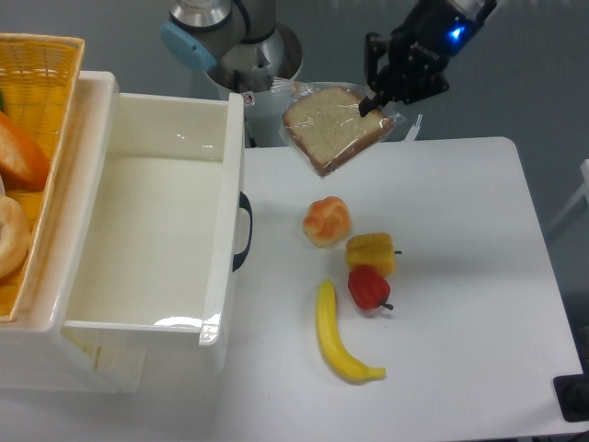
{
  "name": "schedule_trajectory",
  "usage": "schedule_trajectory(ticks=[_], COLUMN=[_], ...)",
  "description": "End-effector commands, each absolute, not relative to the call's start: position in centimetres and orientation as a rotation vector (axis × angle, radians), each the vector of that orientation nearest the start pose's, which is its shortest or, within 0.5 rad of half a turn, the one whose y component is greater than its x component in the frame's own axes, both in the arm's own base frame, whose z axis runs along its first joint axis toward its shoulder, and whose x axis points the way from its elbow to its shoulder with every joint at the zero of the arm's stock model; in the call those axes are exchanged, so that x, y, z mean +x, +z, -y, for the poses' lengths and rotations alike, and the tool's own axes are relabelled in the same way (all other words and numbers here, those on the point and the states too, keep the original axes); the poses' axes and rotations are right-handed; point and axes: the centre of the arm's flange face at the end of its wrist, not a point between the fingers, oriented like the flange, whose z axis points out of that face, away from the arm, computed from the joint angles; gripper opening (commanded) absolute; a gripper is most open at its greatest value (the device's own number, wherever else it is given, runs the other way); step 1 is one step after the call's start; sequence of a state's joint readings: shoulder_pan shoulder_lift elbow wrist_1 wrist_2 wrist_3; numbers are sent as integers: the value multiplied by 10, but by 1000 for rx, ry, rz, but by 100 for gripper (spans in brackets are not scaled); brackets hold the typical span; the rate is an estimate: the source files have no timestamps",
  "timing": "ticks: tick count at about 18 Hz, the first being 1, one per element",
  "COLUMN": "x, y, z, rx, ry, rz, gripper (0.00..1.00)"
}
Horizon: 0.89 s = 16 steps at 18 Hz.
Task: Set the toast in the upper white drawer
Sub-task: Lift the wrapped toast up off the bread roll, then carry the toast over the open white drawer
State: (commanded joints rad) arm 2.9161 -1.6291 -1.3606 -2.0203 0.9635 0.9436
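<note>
Toast — tilted, long axis left-right

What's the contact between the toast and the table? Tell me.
Apart. The camera view shows the toast pinched at its right edge by the gripper, tilted in mid-air over the table edge.

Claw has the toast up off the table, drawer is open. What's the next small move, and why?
Probably carry it left, staying high. The claw holds the toast by its right edge, in the air over the table's far edge, right of the upper white drawer. The drawer is open, its inside looks bare, and its near wall must be cleared before lowering.
</note>
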Motion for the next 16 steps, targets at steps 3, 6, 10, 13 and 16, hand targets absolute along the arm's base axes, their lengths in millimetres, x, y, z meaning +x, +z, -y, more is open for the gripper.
schedule_trajectory(ticks=[3,6,10,13,16], x=[-417,-413,-391,-382,-368], y=[540,539,543,539,536], z=[-312,-326,-370,-389,-406], rx=[-2557,-2559,-2567,-2575,-2605], ry=[-713,-711,-669,-665,-660], rz=[630,647,691,689,636], gripper=[0,0,0,0,0])
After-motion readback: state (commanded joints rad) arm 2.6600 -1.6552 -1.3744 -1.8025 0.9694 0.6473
